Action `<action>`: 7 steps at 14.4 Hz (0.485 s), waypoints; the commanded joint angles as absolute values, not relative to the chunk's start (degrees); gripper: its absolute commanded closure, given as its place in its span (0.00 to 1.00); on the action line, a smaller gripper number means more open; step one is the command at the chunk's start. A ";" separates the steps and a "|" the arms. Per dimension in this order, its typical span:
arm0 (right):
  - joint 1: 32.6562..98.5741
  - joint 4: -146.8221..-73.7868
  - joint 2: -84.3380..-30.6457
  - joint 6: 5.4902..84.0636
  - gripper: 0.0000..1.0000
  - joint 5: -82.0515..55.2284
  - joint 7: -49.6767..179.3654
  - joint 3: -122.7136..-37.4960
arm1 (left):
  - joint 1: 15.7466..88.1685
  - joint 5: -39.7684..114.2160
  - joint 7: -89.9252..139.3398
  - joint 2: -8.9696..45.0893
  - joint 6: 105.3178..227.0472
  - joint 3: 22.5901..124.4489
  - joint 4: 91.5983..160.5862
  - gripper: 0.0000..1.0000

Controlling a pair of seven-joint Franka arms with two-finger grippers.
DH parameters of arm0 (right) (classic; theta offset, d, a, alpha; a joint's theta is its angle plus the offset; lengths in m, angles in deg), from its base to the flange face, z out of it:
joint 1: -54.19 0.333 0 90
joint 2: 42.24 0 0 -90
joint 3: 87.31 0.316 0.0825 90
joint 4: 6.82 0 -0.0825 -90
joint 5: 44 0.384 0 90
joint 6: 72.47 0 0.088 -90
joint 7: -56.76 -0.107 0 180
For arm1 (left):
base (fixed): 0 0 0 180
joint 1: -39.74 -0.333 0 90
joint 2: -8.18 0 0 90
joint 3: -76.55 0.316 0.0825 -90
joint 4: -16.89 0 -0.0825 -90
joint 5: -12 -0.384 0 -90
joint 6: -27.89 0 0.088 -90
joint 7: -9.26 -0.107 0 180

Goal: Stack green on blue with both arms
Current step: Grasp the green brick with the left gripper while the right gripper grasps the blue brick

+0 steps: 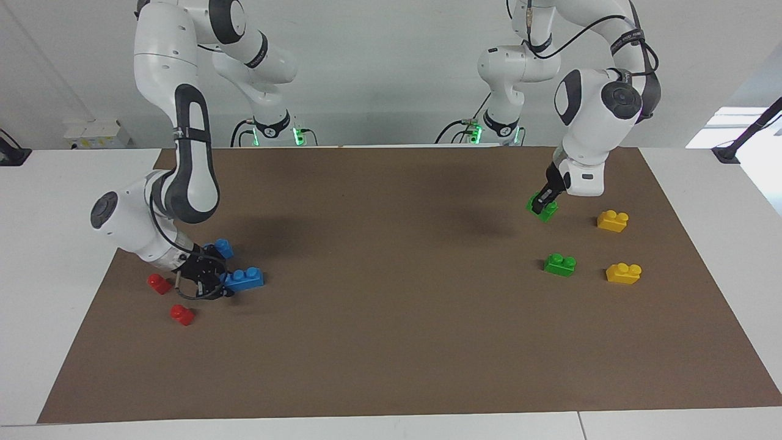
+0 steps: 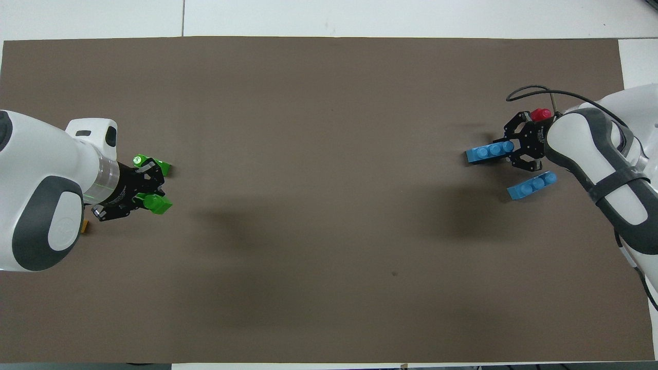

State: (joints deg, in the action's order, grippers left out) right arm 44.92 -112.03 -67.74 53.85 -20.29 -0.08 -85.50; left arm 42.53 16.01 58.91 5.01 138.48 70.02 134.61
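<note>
Two arms, the left pinching one brick, the right closing on another, over the brown mat.

Left gripper [image 1: 541,205], raised over the mat [image 1: 391,342] near the left arm's end, jaws clamped on a green brick [image 1: 545,208]. Second green brick [image 1: 560,264] and two yellow bricks [image 1: 613,220] lie there too. Right gripper [image 1: 223,282], low near the right arm's end, jaws closing on the end of a blue brick [image 1: 245,278]. Second blue brick [image 1: 222,247] just beside; two red bricks [image 1: 181,313] near that edge.

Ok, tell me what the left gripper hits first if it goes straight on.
Likely bare brown mat: the left gripper, shut on a green brick, points almost straight down; the loose green brick lies off that line.
</note>
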 commanded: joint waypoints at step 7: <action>47.14 -105.36 -67.20 48.48 1.00 -18.78 -3.77 -84.93 | 43.34 21.14 85.96 5.45 142.14 68.55 131.50 1.00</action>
State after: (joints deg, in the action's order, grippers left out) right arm 45.77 -108.80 -67.59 51.58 -20.27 -0.52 -85.19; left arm 42.54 20.19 80.25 5.00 140.37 68.70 131.92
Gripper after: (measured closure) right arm 0.656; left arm 0.656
